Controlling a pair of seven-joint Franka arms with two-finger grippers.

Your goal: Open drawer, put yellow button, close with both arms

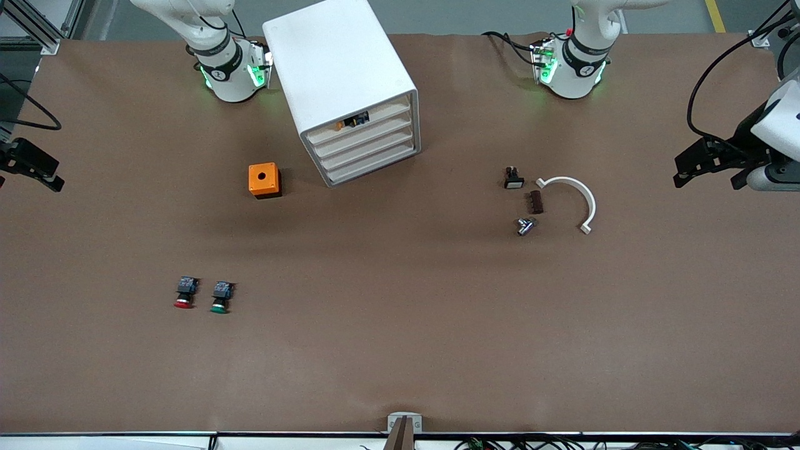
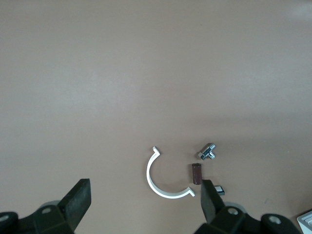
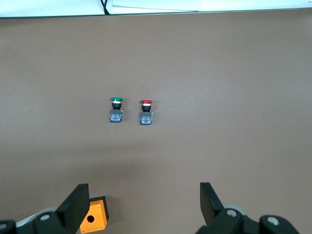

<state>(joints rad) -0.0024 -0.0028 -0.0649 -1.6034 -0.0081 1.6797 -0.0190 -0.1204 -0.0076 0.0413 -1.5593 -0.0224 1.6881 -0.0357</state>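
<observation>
The yellow-capped push button [image 1: 347, 122] lies in the white cabinet's top drawer [image 1: 359, 122], slightly open. Both grippers, left [image 1: 700, 164] and right [image 1: 31, 164], wait aside, fingers apart; push the front squarely.

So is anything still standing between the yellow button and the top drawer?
No. The yellow button already lies inside the drawer, at the cabinet's top. Left gripper and right gripper hang open at the table's ends.

Right wrist view | your right end effector [image 3: 145, 202] hangs with fingers [image 3: 78, 202] spread wide over the brown surface [image 3: 234, 97] | green-capped button [image 3: 116, 109] beside red-capped button [image 3: 146, 112], apart | orange box [image 3: 95, 220] by one fingertip.
</observation>
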